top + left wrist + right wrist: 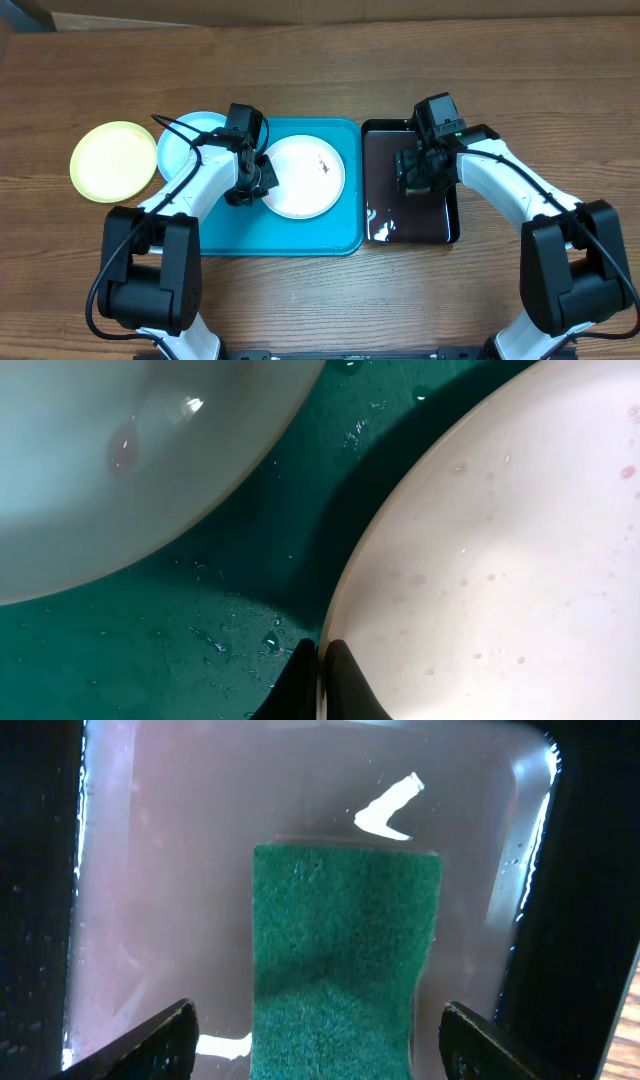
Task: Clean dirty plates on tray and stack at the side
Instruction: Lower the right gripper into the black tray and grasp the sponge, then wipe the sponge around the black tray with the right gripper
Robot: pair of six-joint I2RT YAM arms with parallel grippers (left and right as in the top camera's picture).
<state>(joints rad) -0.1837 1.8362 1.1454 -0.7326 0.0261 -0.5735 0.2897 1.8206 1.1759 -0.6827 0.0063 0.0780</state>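
Observation:
A white plate [305,177] with reddish smears lies on the teal tray [300,240]. My left gripper [262,180] is shut on its left rim; in the left wrist view the fingertips [320,660] pinch the rim of the white plate [500,560] over the wet tray [200,630]. A light blue plate [182,150] [120,460] overlaps the tray's left edge. The yellow-green plate [113,161] rests on the table farther left. My right gripper [420,172] [318,1020] stands open astride a green sponge [345,940].
The glossy black tray [412,225] [160,870] holds the sponge and a film of water, right of the teal tray. Water drops dot the teal tray. Bare wooden table [320,60] lies all around.

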